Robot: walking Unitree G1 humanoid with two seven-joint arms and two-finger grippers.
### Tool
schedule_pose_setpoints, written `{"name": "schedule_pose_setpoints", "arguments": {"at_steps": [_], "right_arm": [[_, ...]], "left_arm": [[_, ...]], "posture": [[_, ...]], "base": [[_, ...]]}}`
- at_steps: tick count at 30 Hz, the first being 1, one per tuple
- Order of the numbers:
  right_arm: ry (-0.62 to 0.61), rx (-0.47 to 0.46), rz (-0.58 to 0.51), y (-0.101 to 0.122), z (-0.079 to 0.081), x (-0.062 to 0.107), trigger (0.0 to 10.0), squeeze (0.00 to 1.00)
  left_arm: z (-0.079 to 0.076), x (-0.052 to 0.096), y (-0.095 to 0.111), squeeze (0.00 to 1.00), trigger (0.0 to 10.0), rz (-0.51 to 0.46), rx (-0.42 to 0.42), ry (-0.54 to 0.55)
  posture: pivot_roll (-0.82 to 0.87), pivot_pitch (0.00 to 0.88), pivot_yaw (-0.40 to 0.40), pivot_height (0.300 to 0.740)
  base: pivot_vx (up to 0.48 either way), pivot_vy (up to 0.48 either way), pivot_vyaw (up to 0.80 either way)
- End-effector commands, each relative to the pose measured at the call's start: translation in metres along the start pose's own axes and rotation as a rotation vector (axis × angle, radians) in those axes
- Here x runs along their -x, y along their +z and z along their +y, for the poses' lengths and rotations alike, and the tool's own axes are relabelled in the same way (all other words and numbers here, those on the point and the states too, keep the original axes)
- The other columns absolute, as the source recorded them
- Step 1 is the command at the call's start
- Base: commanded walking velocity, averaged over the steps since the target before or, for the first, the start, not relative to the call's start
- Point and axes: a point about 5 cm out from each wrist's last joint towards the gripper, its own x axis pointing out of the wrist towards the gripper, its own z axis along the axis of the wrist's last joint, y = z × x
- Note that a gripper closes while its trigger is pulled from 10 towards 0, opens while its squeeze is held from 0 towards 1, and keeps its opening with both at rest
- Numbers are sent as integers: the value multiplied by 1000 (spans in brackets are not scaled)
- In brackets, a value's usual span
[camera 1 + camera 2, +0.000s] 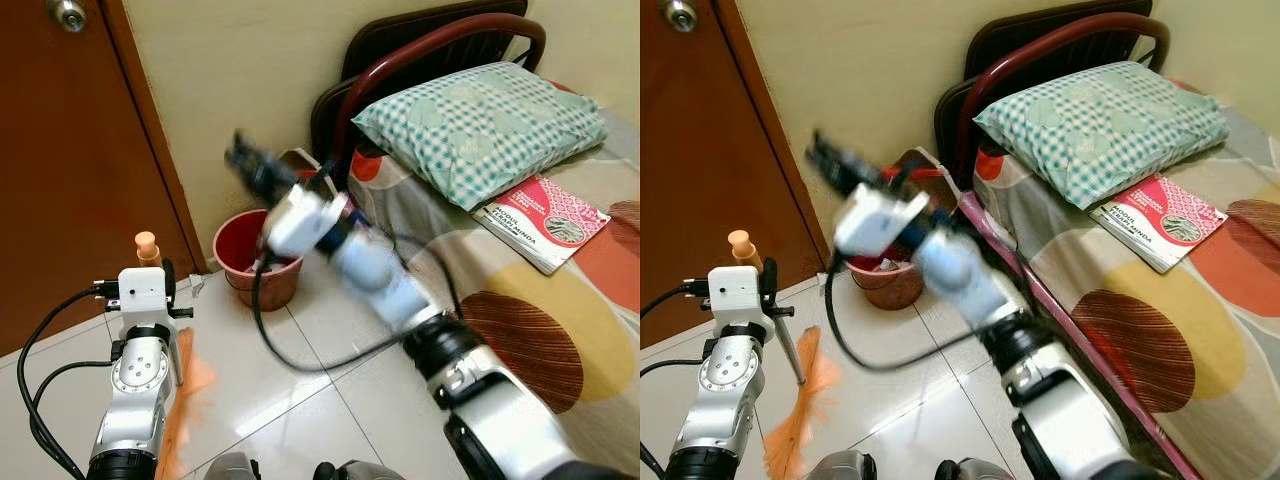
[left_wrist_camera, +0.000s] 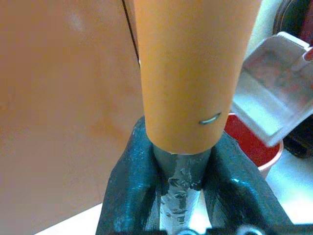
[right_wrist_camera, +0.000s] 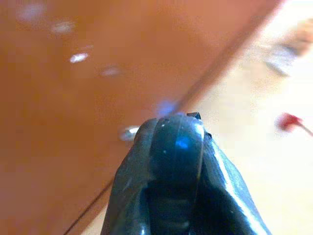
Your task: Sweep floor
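Door: a red-brown wooden door with a round metal knob takes up the upper left of the frame, closing off that side of the floor.
Left gripper: the left gripper sits low at the left, its two black fingers pinched around the grey shaft just under the orange plastic grip of the small hand broom.
Broom: it stands nearly upright, handle tip up near the door and orange bristles fanned on the pale glossy floor tiles at lower left, apparently ready for a stroke.
Bin: a red plastic bucket stands against the cream wall at centre, with a white dustpan propped in it, near enough to receive sweepings.
Right gripper: the right gripper is raised, blurred, at upper centre above the bucket; its fingers look pressed together with nothing between them.
Bed: at the right, a patterned sheet, green checked pillow and red booklet; the frame edge hems in the strip of floor.
Obstacle: a black cable loops from the right arm across the tiles' sightline and could snag the broom.
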Motion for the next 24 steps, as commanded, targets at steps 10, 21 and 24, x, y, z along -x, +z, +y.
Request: {"name": "schedule_pose_setpoints", "arguments": {"at_steps": [10,21,24], "right_arm": [[-350,-321,-6,19,-72,-15,10000,0],[-519,-685,184,-13,-66,24,10000,0],[-531,-711,207,-16,-62,32,10000,0]], "left_arm": [[3,-3,0,0,10000,-2,-25,33],[13,0,-8,0,10000,26,-40,79],[15,1,-9,0,10000,32,-45,86]], "posture": [[60,43,-76,740],[62,34,-85,740],[67,34,-86,740]], "base": [[0,0,0],[0,0,0],[0,0,0]]}}
